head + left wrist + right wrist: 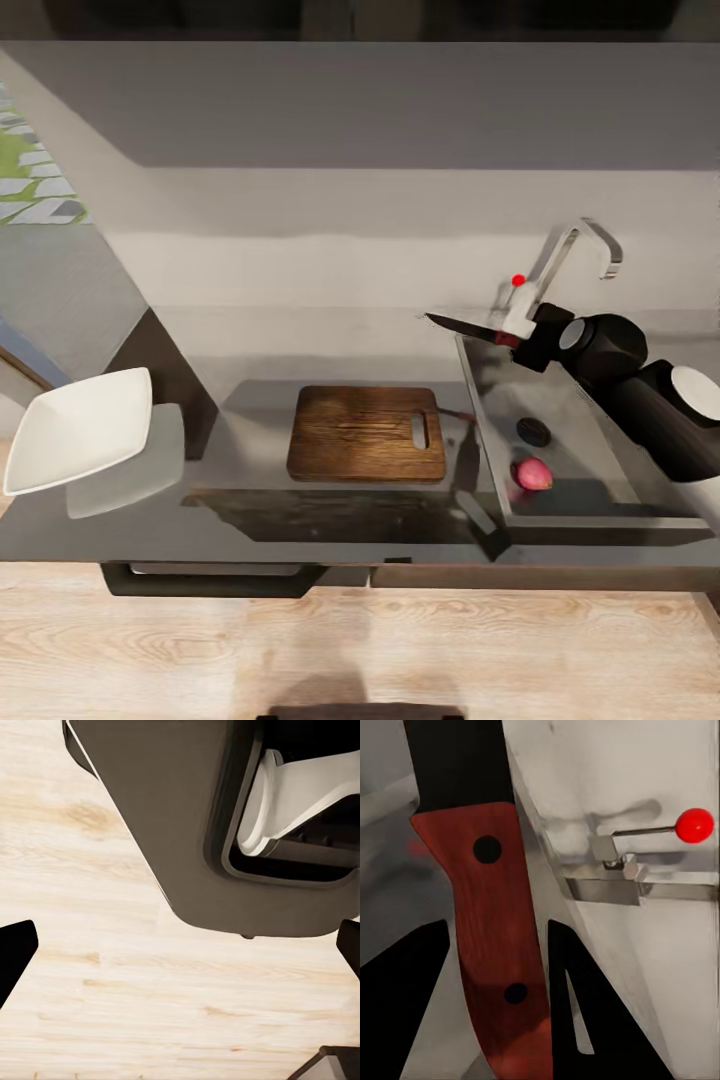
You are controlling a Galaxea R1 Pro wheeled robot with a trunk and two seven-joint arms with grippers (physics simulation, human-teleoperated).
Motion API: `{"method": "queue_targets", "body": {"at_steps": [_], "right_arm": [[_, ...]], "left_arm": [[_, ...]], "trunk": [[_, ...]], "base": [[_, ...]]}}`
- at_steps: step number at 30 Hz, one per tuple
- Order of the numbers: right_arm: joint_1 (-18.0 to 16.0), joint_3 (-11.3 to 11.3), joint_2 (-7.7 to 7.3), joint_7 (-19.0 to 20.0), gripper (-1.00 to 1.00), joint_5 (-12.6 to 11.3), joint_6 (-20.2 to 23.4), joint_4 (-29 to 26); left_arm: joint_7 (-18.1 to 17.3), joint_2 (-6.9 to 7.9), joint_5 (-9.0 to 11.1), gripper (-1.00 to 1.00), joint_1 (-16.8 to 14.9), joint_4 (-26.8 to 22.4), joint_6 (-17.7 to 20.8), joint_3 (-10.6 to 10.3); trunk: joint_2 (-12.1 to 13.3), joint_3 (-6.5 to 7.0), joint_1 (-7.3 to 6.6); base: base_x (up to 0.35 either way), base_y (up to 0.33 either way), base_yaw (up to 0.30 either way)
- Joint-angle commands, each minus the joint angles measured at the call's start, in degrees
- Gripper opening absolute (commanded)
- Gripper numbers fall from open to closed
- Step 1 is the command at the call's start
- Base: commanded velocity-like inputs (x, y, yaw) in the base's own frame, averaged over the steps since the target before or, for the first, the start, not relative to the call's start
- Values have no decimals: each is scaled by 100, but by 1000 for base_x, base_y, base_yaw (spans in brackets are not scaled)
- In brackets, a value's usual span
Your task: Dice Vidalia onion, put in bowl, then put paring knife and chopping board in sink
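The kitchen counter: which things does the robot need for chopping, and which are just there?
Needed: Vidalia onion in the sink; chopping board; paring knife in the right tool; bowl.

Just there: tap; wooden floor.

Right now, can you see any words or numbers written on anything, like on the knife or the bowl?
None: there is no readable text.
The paring knife has only two dark rivets on its red handle.
The bowl, the chopping board and the sink are plain.
The red dot on the tap is the lever's tip, not a sign.
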Motion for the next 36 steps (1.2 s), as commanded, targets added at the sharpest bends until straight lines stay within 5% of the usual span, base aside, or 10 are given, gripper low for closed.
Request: {"method": "queue_targets", "body": {"at_steps": [1, 31, 36], "right_arm": [[-7, -96, -12, 57, -100, 56, 18, -7], [-1, -162, -24, 60, -100, 47, 38, -7], [69, -167, -272, 61, -100, 47, -2, -7]], "left_arm": [[-1, 0, 14, 100, 3, -10, -6, 31], [-1, -2, 14, 100, 8, -10, -6, 31], [-1, -4, 15, 100, 7, -10, -6, 31]], "trunk": [[-9, -8, 3], [-9, -8, 3], [-9, -8, 3]], "base": [[0, -19, 0], [-216, -197, 0], [-209, -191, 0]]}}
